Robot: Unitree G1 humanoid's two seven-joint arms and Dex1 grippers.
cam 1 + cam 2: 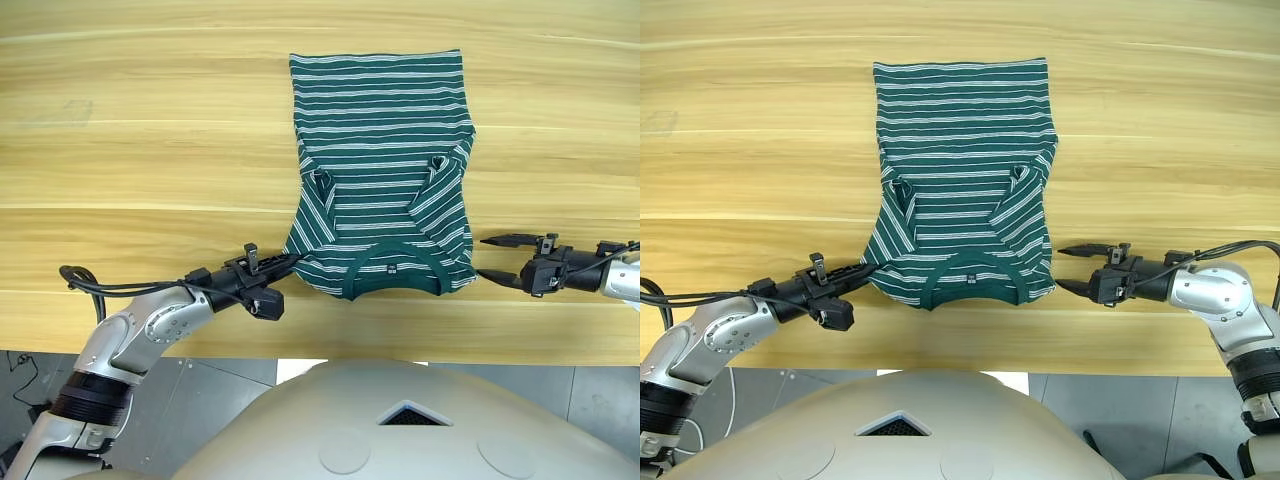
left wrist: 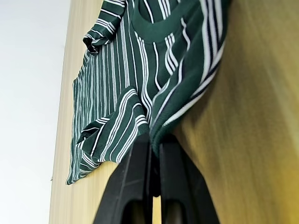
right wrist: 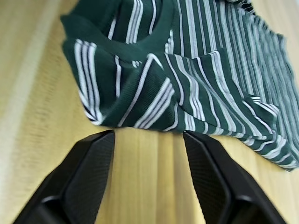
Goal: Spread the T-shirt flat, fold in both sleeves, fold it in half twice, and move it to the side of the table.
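A green T-shirt (image 1: 385, 170) with white stripes lies flat on the wooden table (image 1: 140, 150), both sleeves folded in over the body and the collar toward the near edge. My left gripper (image 1: 290, 262) is shut on the near left shoulder corner of the T-shirt (image 2: 154, 126), pinching the fabric between its fingers (image 2: 140, 186). Just off the T-shirt's near right corner my right gripper (image 1: 1072, 268) hovers open, a short gap away from the cloth, its two black fingers (image 3: 88, 158) spread wide over bare wood with the T-shirt (image 3: 187, 70) ahead of them.
Bare wood stretches to the left, right and far side of the shirt. The table's near edge (image 1: 300, 355) runs close behind both grippers. A black cable (image 1: 110, 290) trails along my left arm.
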